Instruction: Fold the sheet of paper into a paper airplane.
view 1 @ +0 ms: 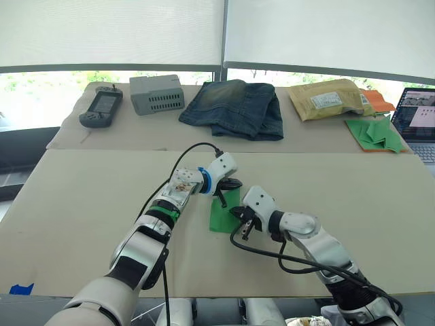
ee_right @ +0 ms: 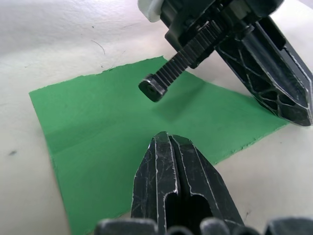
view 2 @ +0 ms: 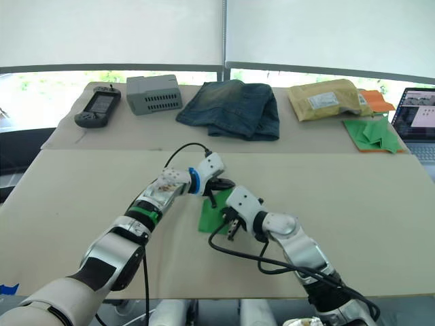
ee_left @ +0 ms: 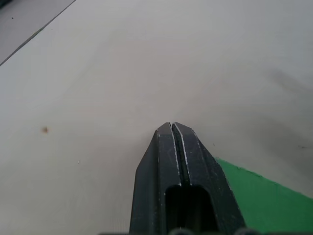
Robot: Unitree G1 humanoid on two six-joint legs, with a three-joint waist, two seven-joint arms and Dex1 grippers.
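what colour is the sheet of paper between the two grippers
Bright green; the sheet of paper shows best in the right wrist view.

Sheet of paper (ee_right: 112,122): thin matt green paper, showing a faint crease and one ragged, torn-looking edge. Table (view 1: 81,204): matt beige surface, looking smooth, carrying small specks. Left gripper (ee_left: 172,128) and right gripper (ee_right: 168,139): black plastic fingers, showing scuffed, whitened edges. Jeans (view 1: 234,107): faded blue denim cloth. Padded envelope (view 1: 326,98): crinkled tan paper, reflecting a slight sheen.

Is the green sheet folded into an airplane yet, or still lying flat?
Flat: the sheet of paper lies spread on the table, one faint crease, no wedge shape.
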